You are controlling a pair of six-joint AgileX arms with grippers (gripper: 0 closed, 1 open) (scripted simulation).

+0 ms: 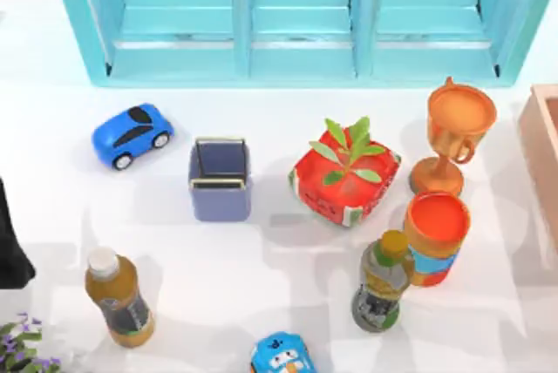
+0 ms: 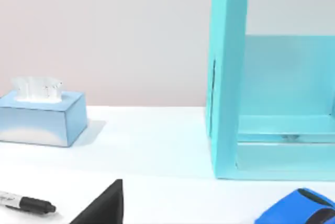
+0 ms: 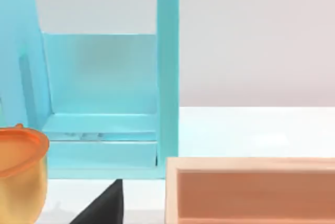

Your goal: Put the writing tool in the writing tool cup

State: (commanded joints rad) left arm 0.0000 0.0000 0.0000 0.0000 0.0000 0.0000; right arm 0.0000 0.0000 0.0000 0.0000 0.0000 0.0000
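Note:
The writing tool, a black-capped marker (image 2: 26, 203), lies flat on the white table in the left wrist view, close to a dark part of my left gripper (image 2: 102, 208). The writing tool cup (image 1: 220, 179) is a small square slate-blue holder with a thin metallic rim. It stands upright left of the table's middle, beside the blue toy car (image 1: 132, 135). My left arm (image 1: 10, 242) sits at the table's left edge. In the right wrist view, a dark part of my right gripper (image 3: 102, 205) hangs near a wooden box (image 3: 251, 190).
A teal cabinet (image 1: 305, 16) spans the back. An orange trophy (image 1: 453, 133), a red plant box (image 1: 346, 174), an orange can (image 1: 436, 238) and a bottle (image 1: 381, 281) crowd the right. Another bottle (image 1: 119, 296) stands front left. A tissue box (image 2: 42, 116) sits beyond the marker.

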